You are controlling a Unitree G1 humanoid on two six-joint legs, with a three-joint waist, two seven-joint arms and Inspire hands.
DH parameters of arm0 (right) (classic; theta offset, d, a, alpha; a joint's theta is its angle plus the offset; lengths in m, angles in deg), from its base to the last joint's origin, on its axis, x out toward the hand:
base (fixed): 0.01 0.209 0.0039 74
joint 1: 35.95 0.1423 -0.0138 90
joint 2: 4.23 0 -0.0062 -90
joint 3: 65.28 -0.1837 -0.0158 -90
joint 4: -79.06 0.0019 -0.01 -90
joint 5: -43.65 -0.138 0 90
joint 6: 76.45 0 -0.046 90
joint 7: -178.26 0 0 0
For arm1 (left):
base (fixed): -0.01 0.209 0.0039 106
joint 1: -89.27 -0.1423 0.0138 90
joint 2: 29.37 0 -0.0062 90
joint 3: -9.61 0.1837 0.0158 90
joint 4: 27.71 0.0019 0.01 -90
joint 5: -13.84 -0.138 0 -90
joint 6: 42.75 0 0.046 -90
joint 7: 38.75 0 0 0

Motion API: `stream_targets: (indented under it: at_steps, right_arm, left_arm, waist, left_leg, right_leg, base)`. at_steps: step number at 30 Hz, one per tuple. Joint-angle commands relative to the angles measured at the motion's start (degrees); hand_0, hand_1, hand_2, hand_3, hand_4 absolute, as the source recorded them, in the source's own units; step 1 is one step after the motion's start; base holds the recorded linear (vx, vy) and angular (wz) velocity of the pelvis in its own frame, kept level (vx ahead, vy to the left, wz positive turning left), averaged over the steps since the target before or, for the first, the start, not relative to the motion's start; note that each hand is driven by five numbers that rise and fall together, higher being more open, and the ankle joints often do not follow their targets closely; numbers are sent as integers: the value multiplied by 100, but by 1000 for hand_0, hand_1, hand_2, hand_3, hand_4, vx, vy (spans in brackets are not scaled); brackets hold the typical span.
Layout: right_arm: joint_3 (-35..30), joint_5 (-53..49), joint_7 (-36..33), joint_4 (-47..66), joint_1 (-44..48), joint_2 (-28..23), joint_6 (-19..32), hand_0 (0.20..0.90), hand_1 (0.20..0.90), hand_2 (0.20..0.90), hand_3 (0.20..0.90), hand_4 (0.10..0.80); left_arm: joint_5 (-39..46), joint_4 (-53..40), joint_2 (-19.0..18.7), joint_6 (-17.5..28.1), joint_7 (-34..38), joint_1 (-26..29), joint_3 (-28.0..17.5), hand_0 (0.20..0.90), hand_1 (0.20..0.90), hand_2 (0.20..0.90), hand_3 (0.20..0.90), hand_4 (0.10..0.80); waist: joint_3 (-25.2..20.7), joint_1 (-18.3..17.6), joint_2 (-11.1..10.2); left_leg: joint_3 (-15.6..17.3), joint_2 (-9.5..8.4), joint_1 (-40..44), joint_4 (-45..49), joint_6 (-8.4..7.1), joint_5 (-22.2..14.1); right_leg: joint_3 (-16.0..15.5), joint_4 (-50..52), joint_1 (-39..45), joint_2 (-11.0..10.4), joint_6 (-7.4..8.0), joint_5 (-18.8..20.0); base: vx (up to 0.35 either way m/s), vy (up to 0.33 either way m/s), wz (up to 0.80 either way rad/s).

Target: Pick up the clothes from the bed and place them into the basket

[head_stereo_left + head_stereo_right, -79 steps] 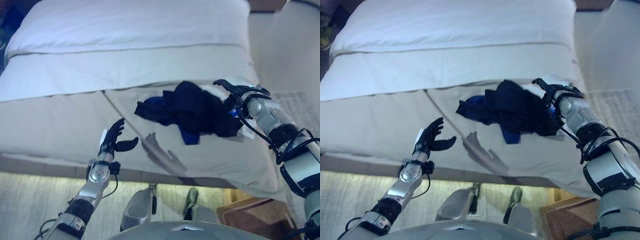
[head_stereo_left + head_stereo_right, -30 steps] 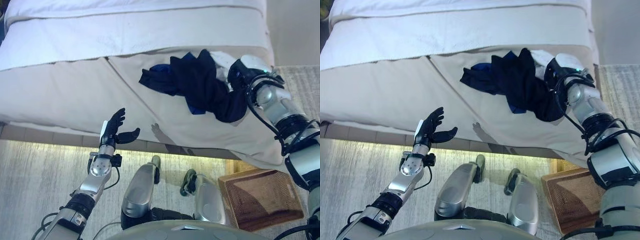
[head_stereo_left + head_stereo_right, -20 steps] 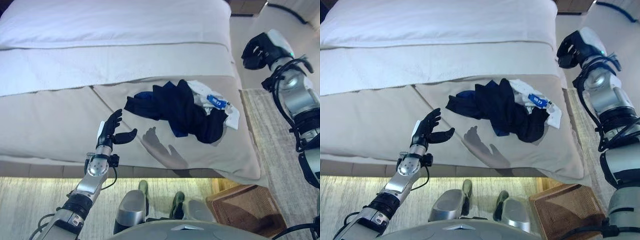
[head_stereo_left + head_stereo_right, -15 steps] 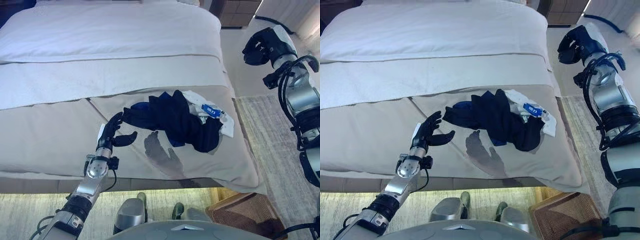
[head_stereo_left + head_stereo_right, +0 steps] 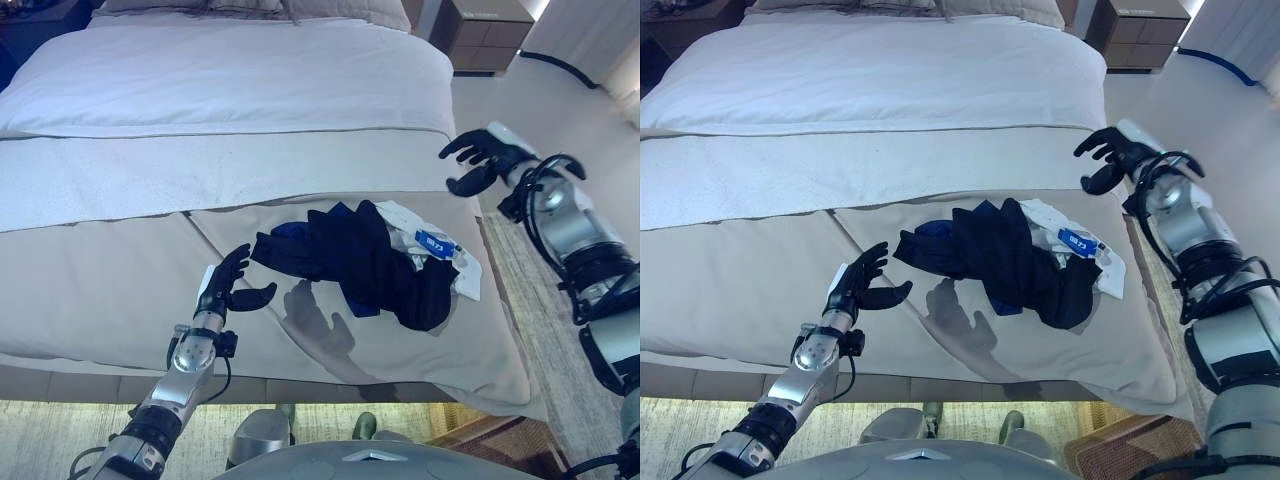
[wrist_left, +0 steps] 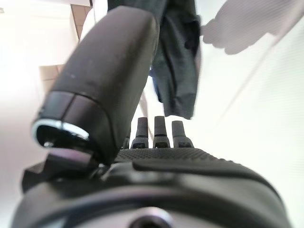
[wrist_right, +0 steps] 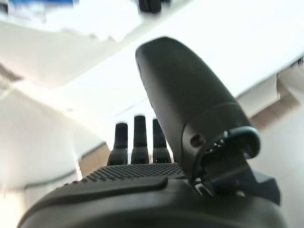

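Observation:
A pile of dark navy clothes (image 5: 370, 255) with a white garment (image 5: 440, 250) under it lies on the beige bed cover (image 5: 100, 280) near the bed's right front corner. It also shows past my left hand's fingers in the left wrist view (image 6: 175, 66). My left hand (image 5: 228, 290) is open and empty above the cover, just left of the pile. My right hand (image 5: 480, 160) is open and empty, raised above the bed's right edge, beyond the pile. A brown basket's (image 5: 1120, 455) corner shows on the floor at the lower right.
The bed's white duvet (image 5: 230, 80) stretches behind the clothes. A nightstand (image 5: 485, 30) stands at the back right. A pale rug (image 5: 540, 310) lies on the floor right of the bed.
The view has tilted up toward the bed. My right hand has let go of the clothes, lifted away to the right, then opened from curled fingers. My left hand has stayed open.

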Motion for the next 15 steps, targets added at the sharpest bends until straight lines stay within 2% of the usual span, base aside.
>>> stream_targets:
  at_steps: [1,2,5,6,7,8,13,15]
  right_arm:
    - [222,70,-224,-85,857,-327,299,900,900,900,900,800]
    - [322,77,-363,-301,1037,-271,416,900,900,900,900,800]
    - [412,112,-403,-491,1151,-219,428,900,900,900,900,800]
    - [435,128,-438,-505,1161,-215,448,900,900,900,900,800]
    - [489,199,-444,-531,1178,-202,475,900,900,900,900,800]
    - [579,310,-621,-530,1204,-209,422,900,900,900,900,800]
    - [626,573,-569,-508,1288,-164,155,900,900,900,900,800]
    - [763,781,-572,-535,1353,-189,29,900,900,900,900,800]
  left_arm:
    - [72,-497,-281,745,36,314,31,900,900,900,900,800]
    - [136,-577,-304,774,90,430,63,900,900,900,900,800]
    - [177,-714,-286,765,154,462,77,900,900,900,900,800]
    - [179,-729,-283,785,161,454,76,900,900,900,900,800]
    - [189,-749,-277,789,180,430,77,900,900,900,900,800]
    - [181,-787,-252,810,197,427,103,900,900,900,900,800]
    - [120,-874,-217,857,280,355,163,900,900,900,900,800]
    - [172,-976,-233,865,359,353,159,900,900,900,900,800]
  waist:
    - [125,270,226]
    - [424,336,337]
    - [715,424,459]
    - [754,436,477]
    - [832,469,502]
    - [979,496,554]
    - [1265,521,637]
    - [1441,529,661]
  left_leg:
    - [7,96,-755,1031,-298,-836]
    - [-2,108,-1041,1408,-272,-944]
    - [-89,15,-1580,2087,-217,-1129]
    - [-104,-3,-1666,2180,-213,-1144]
    - [-138,-24,-1745,2393,-236,-1331]
    - [-116,-71,-1994,2743,-202,-1443]
    - [-51,-169,-2472,3460,-85,-1698]
    - [-21,-199,-2764,4029,-6,-1926]
  right_leg:
    - [-141,1444,-887,-142,-244,-593]
    - [-200,1968,-1186,-243,-316,-751]
    - [-294,2738,-1654,-423,-484,-998]
    - [-297,2868,-1733,-452,-498,-1026]
    - [-240,3147,-1828,-490,-478,-1214]
    - [-263,3579,-2074,-603,-529,-1347]
    - [-254,4589,-2647,-775,-653,-1700]
    - [-202,5087,-2957,-861,-717,-1881]
  base:
    - [-304,9,22]
    - [-284,3,30]
    - [-170,12,17]
    - [-47,1,17]
    - [-69,9,18]
    - [-61,10,13]
    - [-104,30,12]
    - [-113,7,8]
